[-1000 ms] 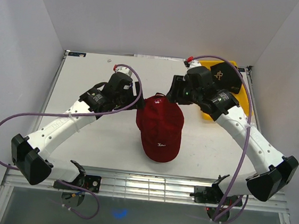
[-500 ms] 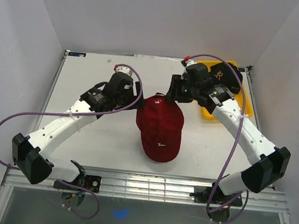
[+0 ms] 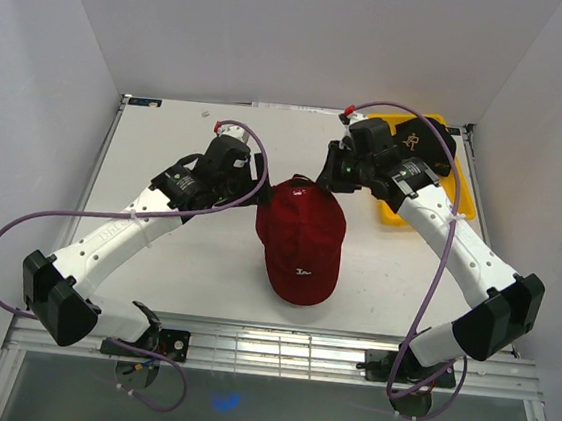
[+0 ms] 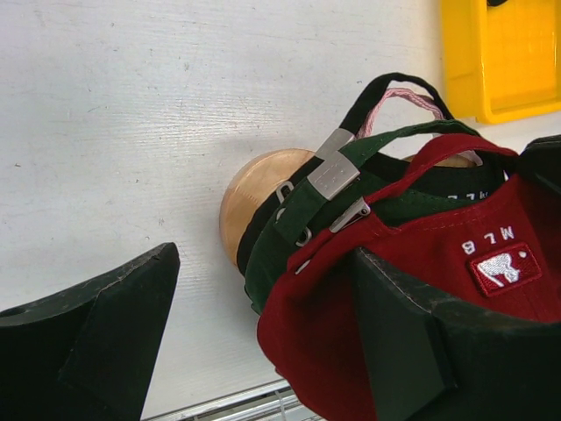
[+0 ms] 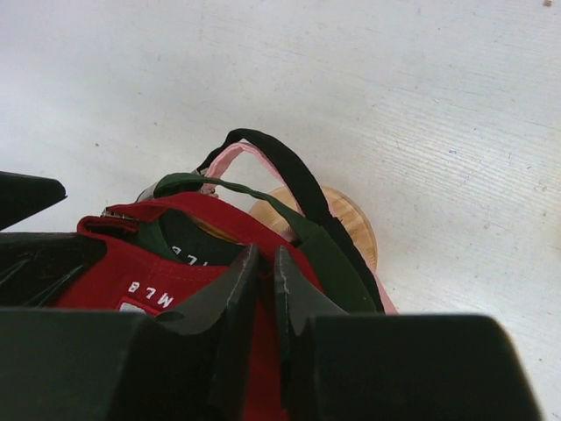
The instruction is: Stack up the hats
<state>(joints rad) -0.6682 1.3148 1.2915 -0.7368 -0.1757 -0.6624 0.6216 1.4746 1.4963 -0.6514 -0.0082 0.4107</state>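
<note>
right gripper (image 5: pixel 266 254) pinched on red hat (image 3: pixel 303 238); left gripper (image 4: pixel 265 263) spread apart

The red cap (image 3: pixel 301 238) tops the stack at frame centre, crown up, with its brim toward the bottom edge and a small pale logo near the brim. Under its rear edge show the dark green cap (image 4: pixel 289 219) with its metal buckle, then a black cap (image 4: pixel 364 103) and a pink cap (image 4: pixel 419 99), visible only as arched straps. A second black cap (image 3: pixel 424 143) lies at upper right.
</note>
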